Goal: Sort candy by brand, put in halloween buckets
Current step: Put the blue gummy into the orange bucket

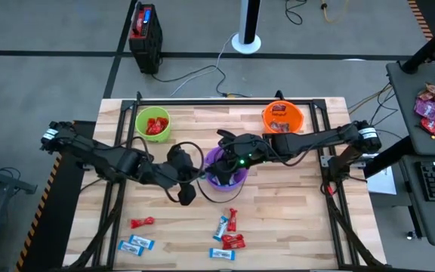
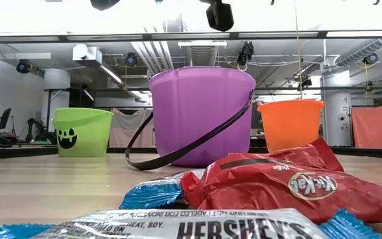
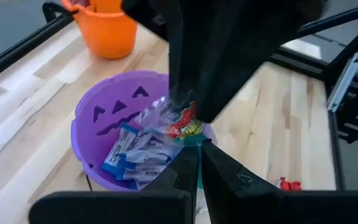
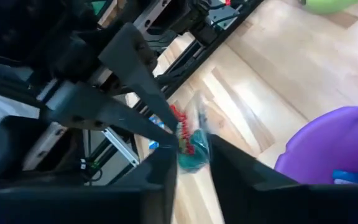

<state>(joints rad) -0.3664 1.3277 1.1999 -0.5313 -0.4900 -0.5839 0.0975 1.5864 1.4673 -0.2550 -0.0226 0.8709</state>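
A small candy (image 3: 182,127) in a clear wrapper with red and teal print hangs over the purple bucket (image 1: 225,180), between both grippers. My left gripper (image 3: 197,148) comes from the left and my right gripper (image 4: 190,163) from the right; the left is shut on this candy, the right is still closing on it. Light blue and white candies (image 3: 132,155) lie inside the purple bucket (image 3: 104,118). The lime green bucket (image 1: 152,123) holds red pieces, and the orange bucket (image 1: 282,115) holds dark ones. Loose red and blue candies (image 1: 229,230) lie near the table's near edge. My left gripper pinches the clear wrapper's lower edge (image 3: 190,138) between its two fingertips, reaching in slanting down from the table's left. The candy is lifted clear above the purple bucket's rim. My right gripper is closing on the same candy at its teal part (image 4: 191,155) with its two fingers, coming from the table's right. The piece is clear of the table.
More candy lies near the table's near left corner: a red piece (image 1: 142,223) and blue ones (image 1: 137,242). In the low view a Kit Kat (image 2: 297,182) and a Hershey's (image 2: 204,229) lie close to the camera. The purple bucket's black handle (image 2: 178,149) hangs down to the table.
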